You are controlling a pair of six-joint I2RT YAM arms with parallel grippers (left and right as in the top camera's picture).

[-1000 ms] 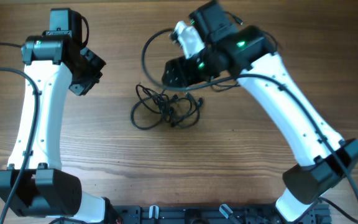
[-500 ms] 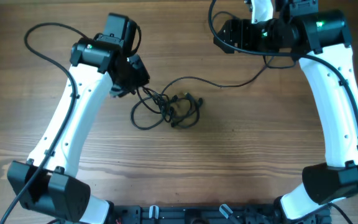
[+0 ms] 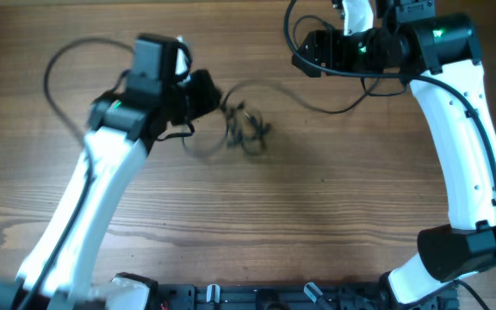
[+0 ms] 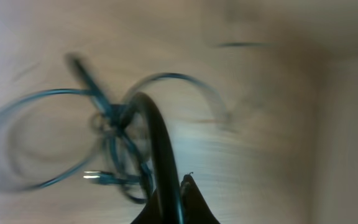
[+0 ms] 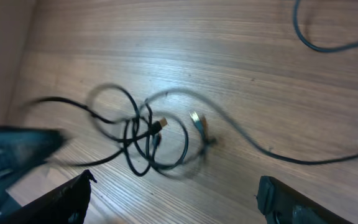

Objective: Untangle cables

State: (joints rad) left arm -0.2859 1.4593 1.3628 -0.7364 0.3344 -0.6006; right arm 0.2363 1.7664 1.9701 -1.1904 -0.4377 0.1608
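Observation:
The cables (image 3: 244, 131) lie as a small knotted black clump on the wooden table, blurred by motion. One strand (image 3: 317, 103) runs from the clump up and right until the right arm hides it. My left gripper (image 3: 209, 93) is at the clump's upper left edge. In the left wrist view the left gripper (image 4: 178, 190) is shut on a black cable (image 4: 160, 140) that leads up into the tangle (image 4: 114, 127). My right gripper (image 3: 302, 53) hovers far back, open. In the right wrist view the right gripper (image 5: 173, 199) has nothing between its fingers, and the clump (image 5: 148, 140) with two plug ends lies beyond it.
The arms' own thicker black wires (image 3: 291, 26) loop at the back left (image 3: 58, 65) and beside the right wrist. The arm bases and a black rail (image 3: 257, 297) line the front edge. A wall edge (image 5: 5, 56) shows on the left of the right wrist view.
The left arm swung right onto the clump, opened briefly and shut on a strand; the clump slid up and right. The right arm lifted away to the back right a second ago, then held.

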